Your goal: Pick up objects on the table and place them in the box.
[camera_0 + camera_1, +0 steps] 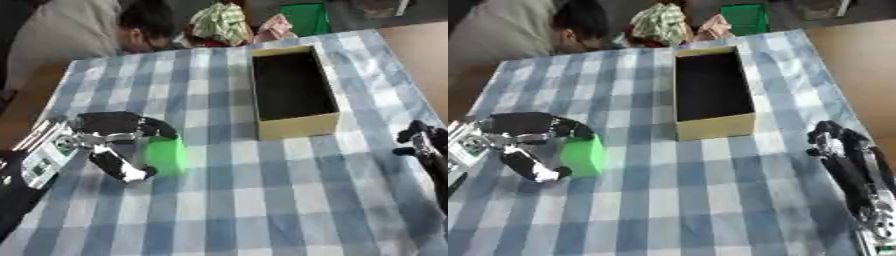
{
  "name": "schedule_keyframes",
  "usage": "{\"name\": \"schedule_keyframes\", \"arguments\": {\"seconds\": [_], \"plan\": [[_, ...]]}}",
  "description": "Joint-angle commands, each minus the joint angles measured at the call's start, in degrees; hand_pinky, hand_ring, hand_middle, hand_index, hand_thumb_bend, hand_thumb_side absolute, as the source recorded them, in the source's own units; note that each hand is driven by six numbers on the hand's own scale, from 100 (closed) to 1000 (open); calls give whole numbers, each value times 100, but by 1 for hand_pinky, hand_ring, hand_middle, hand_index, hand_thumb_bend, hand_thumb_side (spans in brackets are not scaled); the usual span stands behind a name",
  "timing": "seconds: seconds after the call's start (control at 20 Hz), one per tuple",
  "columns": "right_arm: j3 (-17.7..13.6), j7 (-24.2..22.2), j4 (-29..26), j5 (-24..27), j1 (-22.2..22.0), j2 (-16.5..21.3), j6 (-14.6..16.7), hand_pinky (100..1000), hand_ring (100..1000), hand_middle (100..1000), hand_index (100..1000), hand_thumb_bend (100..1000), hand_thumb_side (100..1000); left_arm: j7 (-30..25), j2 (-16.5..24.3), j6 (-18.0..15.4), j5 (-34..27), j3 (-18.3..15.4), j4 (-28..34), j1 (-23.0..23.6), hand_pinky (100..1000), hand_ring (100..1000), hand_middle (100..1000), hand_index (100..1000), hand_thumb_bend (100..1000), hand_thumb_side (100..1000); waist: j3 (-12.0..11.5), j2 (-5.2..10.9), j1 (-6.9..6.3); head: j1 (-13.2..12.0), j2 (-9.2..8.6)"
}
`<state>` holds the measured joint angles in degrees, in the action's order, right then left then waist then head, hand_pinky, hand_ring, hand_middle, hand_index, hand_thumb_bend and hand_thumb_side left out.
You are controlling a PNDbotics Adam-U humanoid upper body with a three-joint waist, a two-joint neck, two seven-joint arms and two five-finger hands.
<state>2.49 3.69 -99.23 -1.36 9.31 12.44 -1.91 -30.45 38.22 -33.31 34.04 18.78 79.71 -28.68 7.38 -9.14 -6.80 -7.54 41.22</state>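
At the left side, the robot's black and silver left hand (118,145) comes in from the left edge and is curled around a bright green, boxy plastic block (164,156). Its fingers (140,126) arch over the top of the block and the thumb (122,167) reaches in below it, so the block is pinched between them. The green block stands on the desk (262,200), which is covered in a blue and white checked cloth, just to the lower left of the box and apart from it.

Near the middle of the desk, towards its far side, sits the open cardboard box (297,125), a long tan rectangle with a dark inside. Its short near wall faces the robot. Nothing can be made out inside it.

At the right edge, the robot's black right hand (837,145) rests low over the cloth, well apart from the box and from the green block. Its fingers (826,131) point up and away from the robot and look relaxed, holding nothing.

Beyond the far edge of the desk lie a crumpled patterned bundle (219,22) and a green container (306,17), neither touching the box
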Motion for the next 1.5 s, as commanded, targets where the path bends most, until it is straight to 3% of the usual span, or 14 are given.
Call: {"name": "schedule_keyframes", "arguments": {"seconds": [0.05,0.2,0.5,1.15,1.5], "plan": [[-15,-1,-54,-10,54,76,4,608,1000,498,561,100,596,-435,106,-437,3,-45,53,-24,696,621,838,962,242,424,-2,67,29,-7,-10],[-18,3,-54,-9,54,75,3,608,1000,498,561,100,599,-406,101,-412,-30,-52,77,-16,659,516,790,957,239,317,-1,68,27,-1,-16],[-21,5,-52,-10,52,72,0,608,1000,498,561,100,602,-229,102,-313,-136,-76,179,-20,625,421,685,948,181,300,-2,67,21,4,-15],[-23,3,-47,-9,46,77,-5,609,1000,498,561,100,608,-99,348,-85,-927,-310,740,-123,612,393,649,944,100,264,6,85,0,23,-21],[33,-48,-47,3,63,74,-5,609,1000,498,561,100,605,-12,397,52,-1412,-427,709,-744,611,390,650,941,100,244,54,81,7,2,-83]]}}
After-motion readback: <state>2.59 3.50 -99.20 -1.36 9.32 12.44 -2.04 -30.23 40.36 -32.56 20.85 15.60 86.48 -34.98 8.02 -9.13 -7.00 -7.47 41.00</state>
